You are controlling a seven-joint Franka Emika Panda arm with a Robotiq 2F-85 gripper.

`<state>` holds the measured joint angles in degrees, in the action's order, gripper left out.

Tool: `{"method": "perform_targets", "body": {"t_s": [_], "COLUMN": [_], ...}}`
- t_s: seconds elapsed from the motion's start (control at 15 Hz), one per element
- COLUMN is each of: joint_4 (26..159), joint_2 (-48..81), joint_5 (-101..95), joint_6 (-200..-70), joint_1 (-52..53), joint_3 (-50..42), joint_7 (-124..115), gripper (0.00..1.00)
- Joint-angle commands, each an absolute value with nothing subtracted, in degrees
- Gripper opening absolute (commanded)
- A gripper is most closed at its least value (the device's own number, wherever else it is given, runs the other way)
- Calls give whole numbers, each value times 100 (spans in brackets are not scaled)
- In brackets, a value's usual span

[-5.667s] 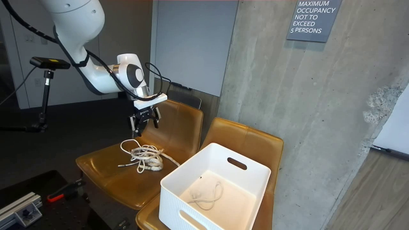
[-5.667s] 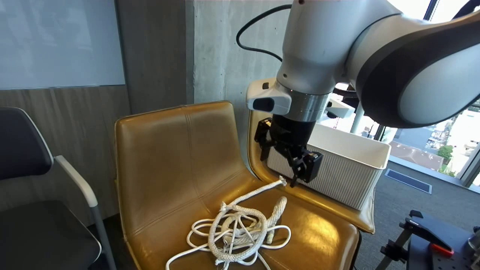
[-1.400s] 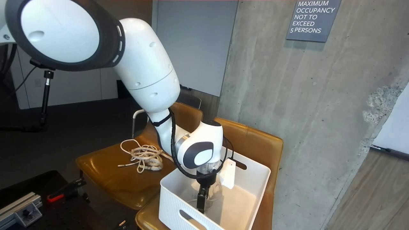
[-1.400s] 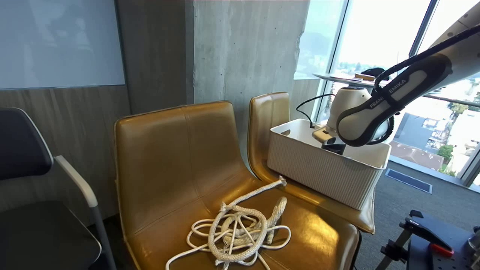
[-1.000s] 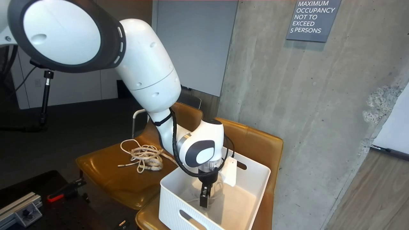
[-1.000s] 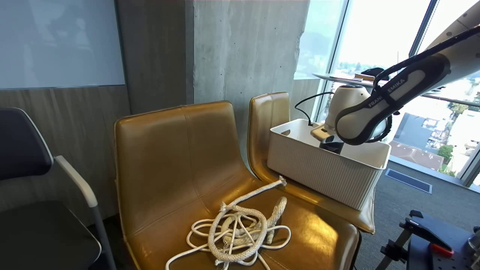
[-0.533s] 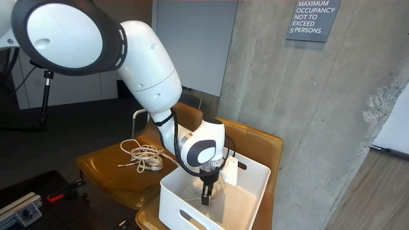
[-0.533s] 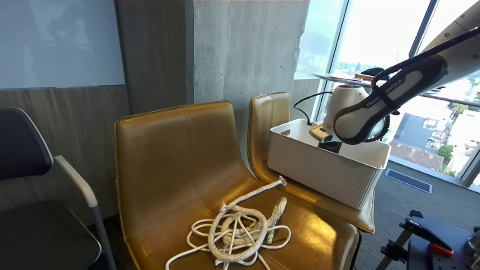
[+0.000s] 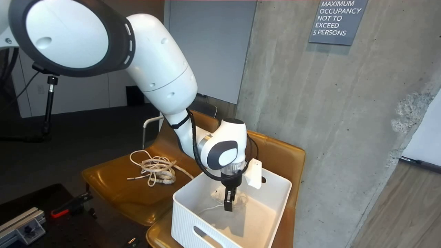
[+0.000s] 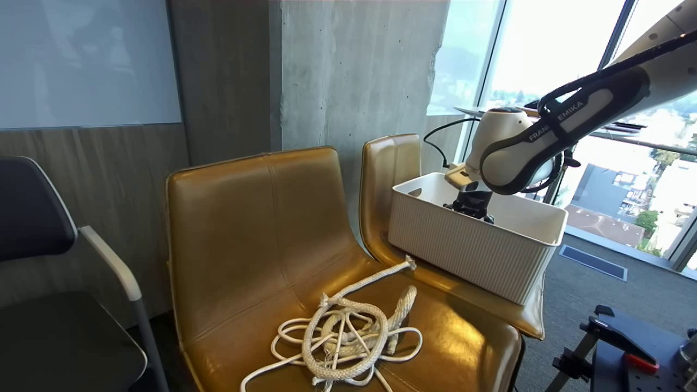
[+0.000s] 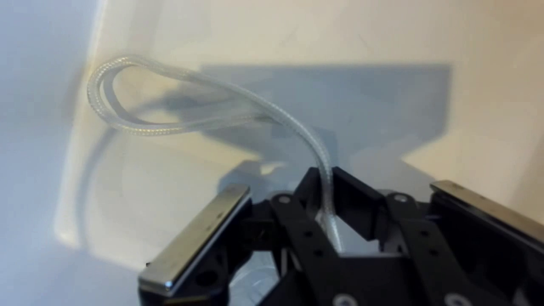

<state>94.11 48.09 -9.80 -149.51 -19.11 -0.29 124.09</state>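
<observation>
A thin whitish braided cord (image 11: 293,121) runs up between my fingertips in the wrist view, pinched by the gripper (image 11: 326,174). Beyond the tips it bends into a loop on the left, its shadow set apart from it. Inside a white ribbed bin (image 9: 186,220), my gripper (image 9: 228,206) points down above the floor, with pale strands (image 9: 212,208) around and behind it. In an exterior view the wall of the bin (image 10: 463,245) hides the fingertips, and only the upper part of the gripper shows.
On the neighbouring tan chair (image 10: 245,228) lies a tangled pile of white rope (image 10: 346,375). The bin stands on a second tan chair (image 9: 275,148) against a concrete wall (image 9: 337,103). A dark table with a red-handled clamp (image 9: 70,206) is near the front.
Since half a second ago my gripper has risen and shifted slightly back inside the bin, strands moving with it. Several seconds ago it hung over the chair with the rope pile.
</observation>
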Motion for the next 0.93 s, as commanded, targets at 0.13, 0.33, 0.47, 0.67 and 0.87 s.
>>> {"method": "perform_targets", "body": {"t_s": [0.13, 0.33, 0.47, 0.67, 0.87], "joint_4": [9521, 9715, 9850, 10130, 10323], "joint_2": [4237, 3859, 3579, 3067, 2613], "joint_5": [-1136, -1236, -1403, -1802, -2322], "joint_6": [-14789, -14860, -14908, -14941, -14873], "joint_1": [-1715, -1576, -1409, -1022, -523], "joint_3": [-281, -410, -518, -704, -843], "joint_7": [12270, 12142, 11917, 11370, 10620], "gripper": [3, 3, 3, 3, 3]}}
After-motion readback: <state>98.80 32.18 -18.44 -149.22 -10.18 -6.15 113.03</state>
